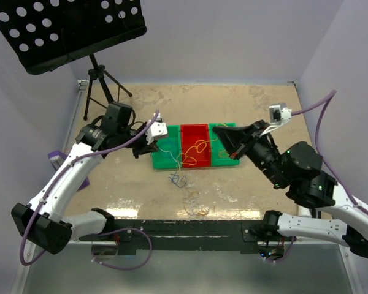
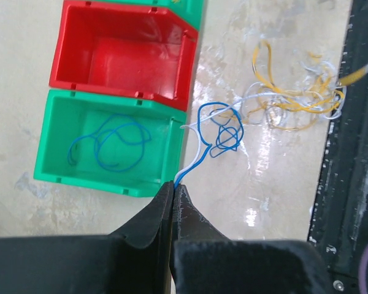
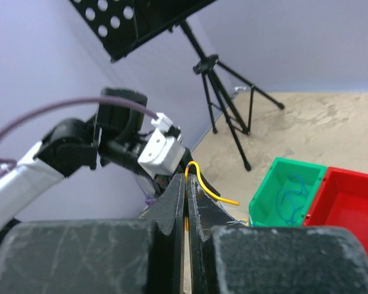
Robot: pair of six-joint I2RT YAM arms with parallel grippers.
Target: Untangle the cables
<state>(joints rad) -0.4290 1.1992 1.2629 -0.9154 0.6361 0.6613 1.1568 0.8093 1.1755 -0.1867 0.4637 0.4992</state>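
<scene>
Blue wire [image 2: 224, 131] and white wire [image 2: 202, 147] strung slanting from the left gripper [image 2: 173, 187], clenched on their ends, up to a loose tangle [image 2: 294, 101] on the table [image 2: 233, 202] beside the red bin [image 2: 119, 55]. Yellow wire [image 3: 211, 193] arching out rightward from the right gripper [image 3: 187, 184], clamped shut on it, up in the air. Second blue wire [image 2: 110, 144] coiled in the green bin [image 2: 49, 165]

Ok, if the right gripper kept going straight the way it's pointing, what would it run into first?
Probably the left arm's white wrist camera: the right gripper, jaws shut on the yellow cable, points nearly straight at it. Depth is hard to judge, but nothing else shows in between.
</scene>
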